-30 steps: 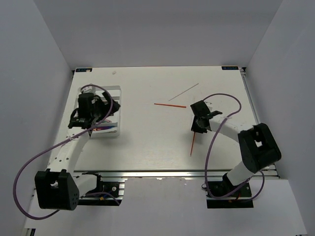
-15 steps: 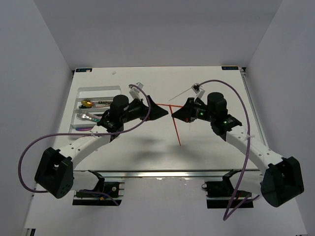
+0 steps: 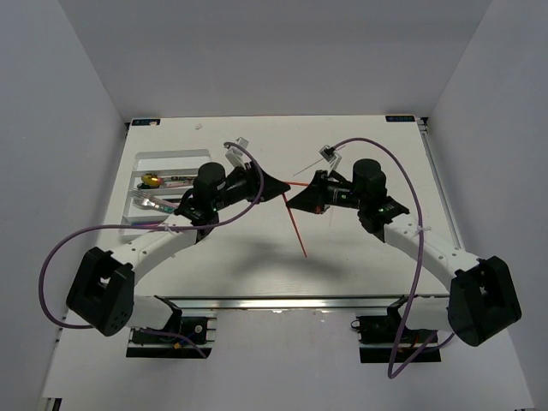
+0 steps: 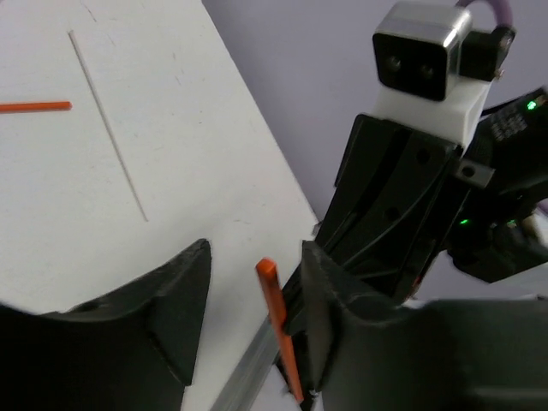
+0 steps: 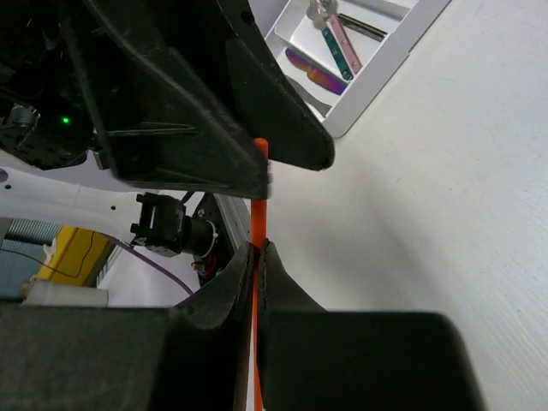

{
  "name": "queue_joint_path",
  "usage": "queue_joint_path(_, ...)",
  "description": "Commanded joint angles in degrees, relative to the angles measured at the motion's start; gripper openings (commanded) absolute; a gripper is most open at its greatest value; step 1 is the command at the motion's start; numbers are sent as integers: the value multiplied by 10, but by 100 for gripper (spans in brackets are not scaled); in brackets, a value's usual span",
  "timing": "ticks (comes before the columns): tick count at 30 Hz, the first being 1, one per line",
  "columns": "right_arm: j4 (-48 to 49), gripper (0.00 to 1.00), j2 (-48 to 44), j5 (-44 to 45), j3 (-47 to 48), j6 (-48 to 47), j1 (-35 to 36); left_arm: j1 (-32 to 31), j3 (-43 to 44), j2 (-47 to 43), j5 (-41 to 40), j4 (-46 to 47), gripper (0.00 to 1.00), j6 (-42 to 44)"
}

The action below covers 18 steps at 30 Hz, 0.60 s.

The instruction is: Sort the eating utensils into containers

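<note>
My right gripper (image 3: pixel 291 202) is shut on a thin red stick (image 3: pixel 296 229), which hangs slanting above the table's middle. In the right wrist view the stick (image 5: pixel 259 197) rises out of the shut right gripper (image 5: pixel 257 248). My left gripper (image 3: pixel 280 193) faces it tip to tip. In the left wrist view the left gripper (image 4: pixel 255 257) stands open around the stick's top end (image 4: pixel 278 317), which lies close to the right-hand finger (image 4: pixel 321 291). The white cutlery tray (image 3: pixel 163 158) sits at the far left with several utensils in it.
A second red stick (image 4: pixel 34 107) and a clear stick (image 4: pixel 107 124) lie on the table behind the grippers. The tray (image 5: pixel 377 68) holds pinkish pieces (image 5: pixel 334 47) and a gold-bowled spoon (image 3: pixel 151 180). White walls enclose the table.
The left arm has swung from the tray to the middle, and the right arm has lifted the red stick to meet it. The left jaws have narrowed around the stick's top.
</note>
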Motion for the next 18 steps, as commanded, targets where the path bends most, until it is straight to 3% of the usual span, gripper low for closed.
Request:
queue_joint_path(1,43,0,7,-14,27,10,9,-2,14,0,-1,37,44,-15)
queue_joint_path(2,49,0,10,-13,29,12,10,-2,18,4,-1,38,36,-18)
queue_joint_path(3,52,0,17,-14,30,16,10,-2,20,7,0,38,22,-20)
queue_joint_path(6,71,0,31,-13,40,22,10,-2,29,20,-2,43,0,-27)
queue_joint_path(9,71,0,46,-8,56,25,10,-1,39,27,-41,20,0,-33)
queue_joint_path(10,57,22,46,13,60,20,9,3,48,25,-71,-11,0,-19)
queue_joint_path(11,41,38,44,30,63,7,3,21,60,24,-108,-55,0,-10)
queue_joint_path(13,-29,57,32,122,65,-4,-13,67,106,29,-222,-198,0,-15)
queue_joint_path(14,-73,63,19,190,69,-12,-16,140,114,35,-243,-244,0,-30)
queue_joint_path(15,-172,68,14,265,82,-9,-16,180,108,40,-251,-269,0,-65)
queue_joint_path(16,-202,69,9,375,81,0,-16,220,94,43,-256,-260,0,-86)
queue_joint_path(17,-209,69,-6,396,73,3,-16,292,79,48,-247,-215,0,-109)
queue_joint_path(18,-206,70,-14,406,51,-1,-16,321,63,57,-233,-175,0,-128)
